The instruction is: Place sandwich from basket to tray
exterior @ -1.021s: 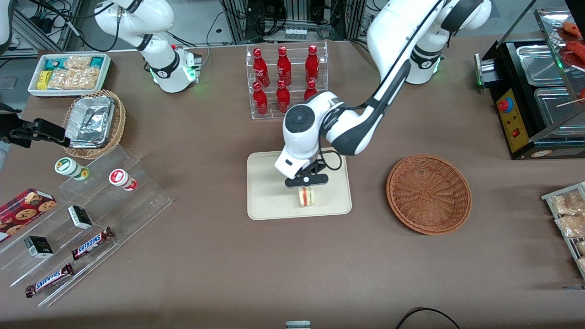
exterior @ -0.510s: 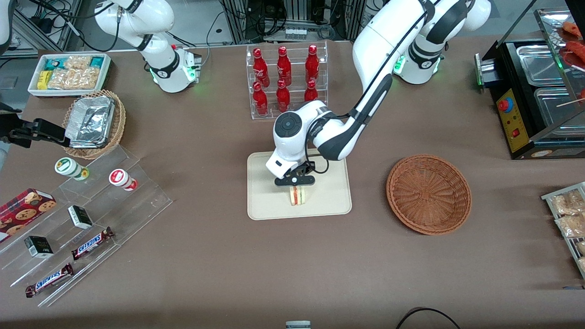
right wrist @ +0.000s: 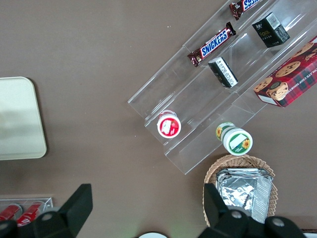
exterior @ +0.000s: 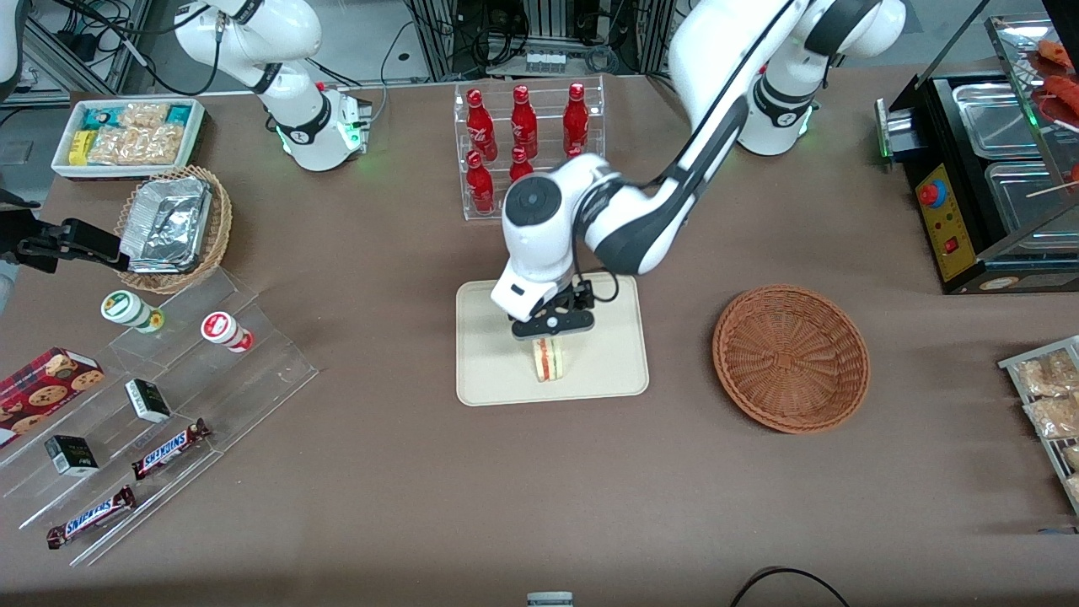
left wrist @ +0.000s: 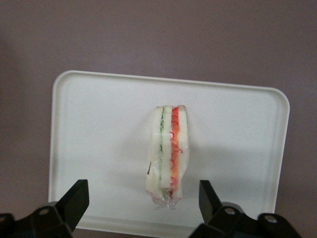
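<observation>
The sandwich (exterior: 549, 360) (left wrist: 168, 153) stands on its edge on the cream tray (exterior: 489, 371) (left wrist: 99, 129), with its red and green filling showing. My left gripper (exterior: 550, 334) (left wrist: 142, 186) hangs open just above the sandwich. Its two black fingers (left wrist: 79, 191) straddle the sandwich with a wide gap on each side and touch nothing. The reddish-brown basket (exterior: 791, 358) sits empty beside the tray, toward the working arm's end of the table. A corner of the tray (right wrist: 20, 119) also shows in the right wrist view.
A clear rack of red bottles (exterior: 527, 143) stands farther from the front camera than the tray. A tiered acrylic stand with snacks (exterior: 160, 396), a light wicker basket of foil trays (exterior: 173, 228) and a white bin (exterior: 126, 135) lie toward the parked arm's end. A black food warmer (exterior: 986, 169) lies toward the working arm's.
The gripper carried the sandwich a little toward the parked arm's end over the tray, then opened and rose. The sandwich now stands free on the tray.
</observation>
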You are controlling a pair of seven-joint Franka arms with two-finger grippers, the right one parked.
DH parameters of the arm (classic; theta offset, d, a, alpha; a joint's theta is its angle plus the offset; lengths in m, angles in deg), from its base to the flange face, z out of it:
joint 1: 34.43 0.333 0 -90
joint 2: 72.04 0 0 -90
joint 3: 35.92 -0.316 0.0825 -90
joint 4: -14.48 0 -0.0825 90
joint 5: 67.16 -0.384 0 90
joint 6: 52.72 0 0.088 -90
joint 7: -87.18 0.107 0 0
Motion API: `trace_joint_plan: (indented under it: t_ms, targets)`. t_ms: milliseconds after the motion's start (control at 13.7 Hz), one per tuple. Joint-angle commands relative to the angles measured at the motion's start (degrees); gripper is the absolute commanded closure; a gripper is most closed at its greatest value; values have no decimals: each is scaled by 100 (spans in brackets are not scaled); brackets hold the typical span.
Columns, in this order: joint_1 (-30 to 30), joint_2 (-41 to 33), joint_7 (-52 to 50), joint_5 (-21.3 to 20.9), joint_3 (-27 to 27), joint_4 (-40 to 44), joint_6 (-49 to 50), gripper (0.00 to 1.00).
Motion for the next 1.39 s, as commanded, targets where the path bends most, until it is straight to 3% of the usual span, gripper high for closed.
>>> trace_joint_plan:
  t_ms: [0,219,583,875,1167,1312]
  targets:
    - [-8,-851,-54,277,-430,-208,562,0]
    - [-8,-1397,234,481,-1002,-226,1168,0]
    - [-17,-2136,1868,963,-2073,-235,2118,0]
    - [-17,-2523,2871,990,-2645,-235,2524,0]
    - [122,-2917,3977,1026,-2997,-366,2849,0]
    - [772,-3251,4671,1139,-2719,-611,2990,0]
